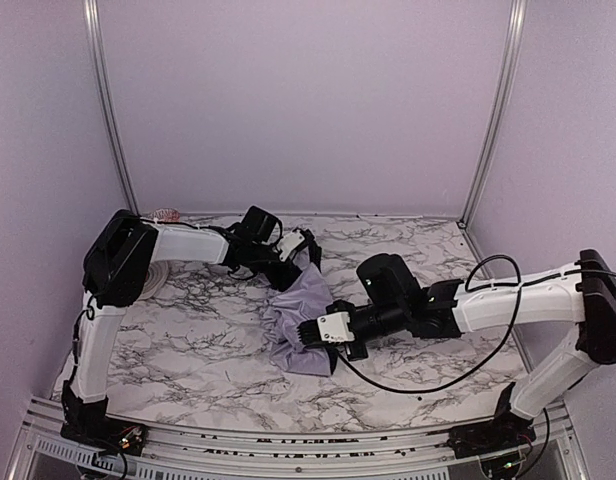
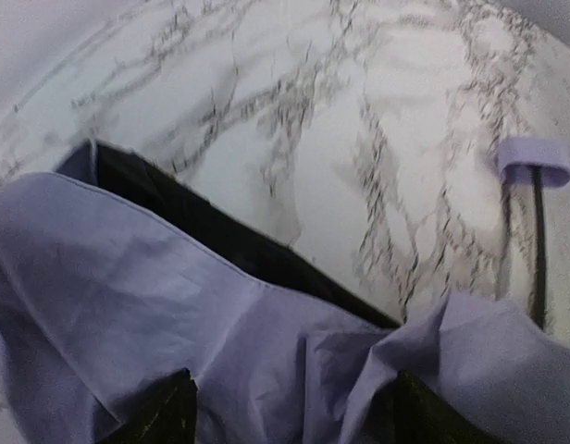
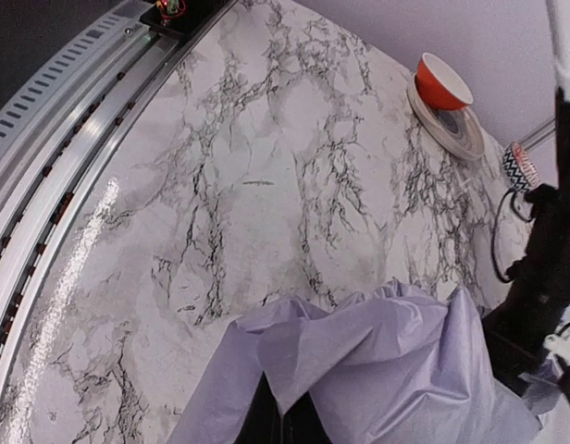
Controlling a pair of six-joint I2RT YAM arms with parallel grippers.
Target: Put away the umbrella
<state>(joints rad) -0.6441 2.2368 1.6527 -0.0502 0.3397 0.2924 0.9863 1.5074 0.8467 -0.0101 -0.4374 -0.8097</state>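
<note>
marble-look table (image 1: 188,340) fills the floor of the booth, w/ pale purple walls behind and a metal rail (image 3: 44,139) along the near edge. left arm (image 1: 188,242) reaches from its base across the far-left part of the table. right arm (image 1: 508,300) comes in from the right side, w/ a black cable (image 1: 468,370) looping under it.

umbrella (image 1: 293,315) lies crumpled abt mid-table between the two arms. lavender cloth faces up and black lining shows along the far edge by the left arm. in the left wrist view its thin black strap (image 2: 540,240) sticks out of the cloth and ends in a small lavender curl (image 2: 535,159), which rests on the marble.

left gripper (image 2: 290,416) is at the far end of the cloth. its fingers (image 2: 160,412) are spread wide, cloth lying loose between them, nothing squeezed. right gripper (image 3: 285,421) is at the near-right end of the cloth, fingers clenched tight, w/ a fold of cloth bunched over the tips. it looks pinched there, though the tips are mostly covered.

back-left corner: an orange bowl (image 3: 442,81) sits on a flat white round thing (image 3: 452,125), prob. a plate or tape roll. a small zigzag-patterned cup (image 3: 518,166) is just beside it, nearer the wall.
</note>
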